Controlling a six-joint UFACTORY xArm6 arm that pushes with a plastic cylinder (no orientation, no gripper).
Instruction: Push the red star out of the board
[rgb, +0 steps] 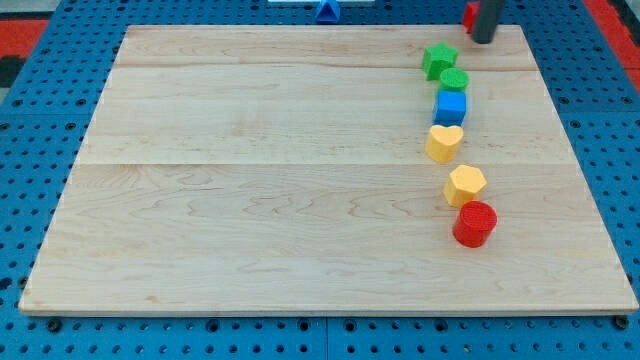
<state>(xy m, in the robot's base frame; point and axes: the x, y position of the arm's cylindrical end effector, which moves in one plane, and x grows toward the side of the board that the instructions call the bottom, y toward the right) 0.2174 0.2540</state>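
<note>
My tip (484, 40) is at the view's top right, just over the board's (250, 180) top edge. A red block (467, 14) shows touching the rod's left side, at the board's top edge, its base still on the board. The rod and the frame edge hide most of it, so its shape cannot be made out. The tip is above and to the right of the green star (438, 60).
A column of blocks runs down the board's right side: the green star, a green cylinder (454, 80), a blue cube (450, 106), a yellow heart (444, 142), a yellow hexagon (465, 185) and a red cylinder (474, 223). A blue triangle (326, 10) lies off the board at the top.
</note>
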